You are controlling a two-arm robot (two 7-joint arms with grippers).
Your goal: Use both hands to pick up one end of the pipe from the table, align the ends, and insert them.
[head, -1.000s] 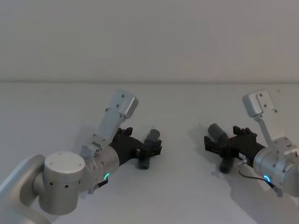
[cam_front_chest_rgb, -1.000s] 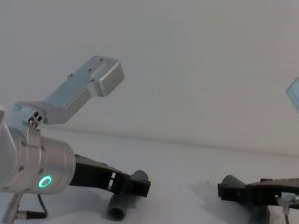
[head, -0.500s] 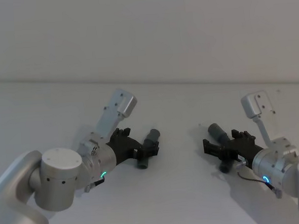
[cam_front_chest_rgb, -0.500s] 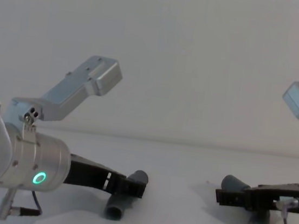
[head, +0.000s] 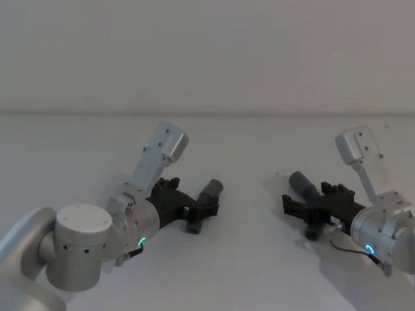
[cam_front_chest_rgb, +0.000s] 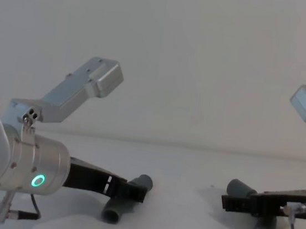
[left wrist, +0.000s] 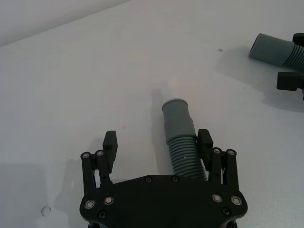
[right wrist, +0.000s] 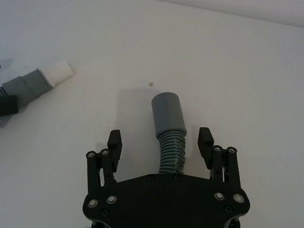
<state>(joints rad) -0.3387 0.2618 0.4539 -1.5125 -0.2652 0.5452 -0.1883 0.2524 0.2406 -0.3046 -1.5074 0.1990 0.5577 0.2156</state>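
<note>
Two dark grey pipe pieces lie apart on the white table [head: 257, 272]. My left gripper [head: 199, 211] [left wrist: 157, 145] is open and straddles the ribbed middle of the left pipe piece [head: 206, 199] [left wrist: 178, 128], which rests against one finger. My right gripper [head: 302, 210] [right wrist: 160, 140] is open too, with the right pipe piece [head: 304, 185] [right wrist: 168, 118] lying between its fingers, its grey collar end pointing away. In the right wrist view the left piece's white tip [right wrist: 60, 71] shows. From the chest, the left gripper [cam_front_chest_rgb: 132, 193] and left piece [cam_front_chest_rgb: 121, 204] sit low on the left, and the right gripper [cam_front_chest_rgb: 232, 203] and right piece [cam_front_chest_rgb: 242, 188] low on the right.
A pale grey wall [head: 201, 43] rises behind the table. Bare table surface separates the two pipe pieces [head: 252, 195] and stretches in front of both arms. A small dark speck [right wrist: 150, 84] marks the table beyond the right piece.
My left arm has drawn back and to the left a little, and the left pipe piece's near end has swung slightly left with it. The right gripper has barely shifted.
</note>
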